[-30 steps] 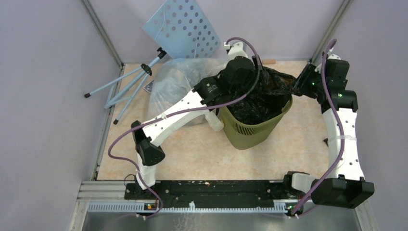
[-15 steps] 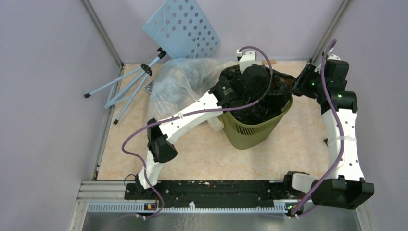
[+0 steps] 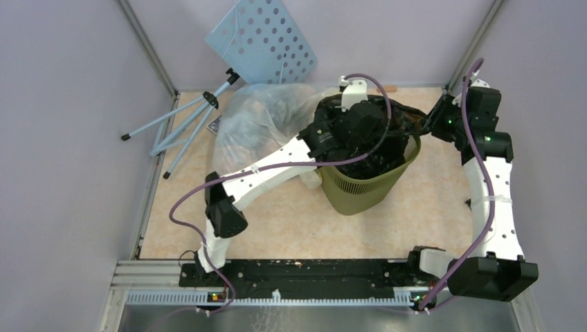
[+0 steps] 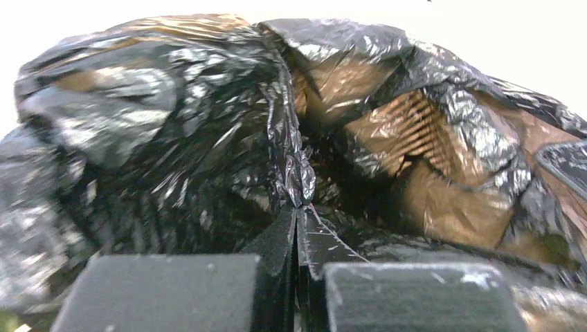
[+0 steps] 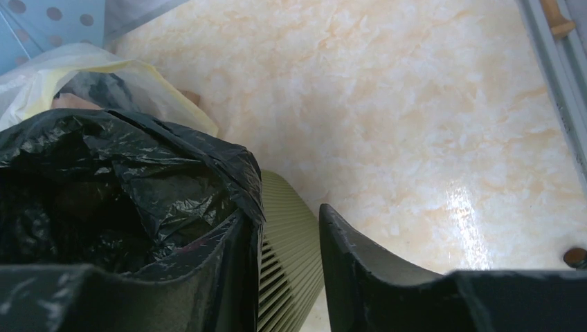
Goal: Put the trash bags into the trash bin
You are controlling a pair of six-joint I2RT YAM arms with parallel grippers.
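The olive-green trash bin stands at the back middle of the table, with the glossy black trash bag bunched in its mouth and draped over the rim. My left gripper reaches down into the bin's mouth and is shut on a pinched fold of the trash bag. My right gripper is at the bin's right rim, open. One finger lies inside against the trash bag. The other stands outside the ribbed bin wall.
A large translucent plastic bag lies against the bin's left side. Behind it leans a pale blue perforated board, with pale blue tripod legs spread at the back left. Metal frame posts and grey walls enclose the table.
My left arm has come down a little over the bin, and its gripper has shut on a fold of the trash bag. My right gripper has stayed at the rim.
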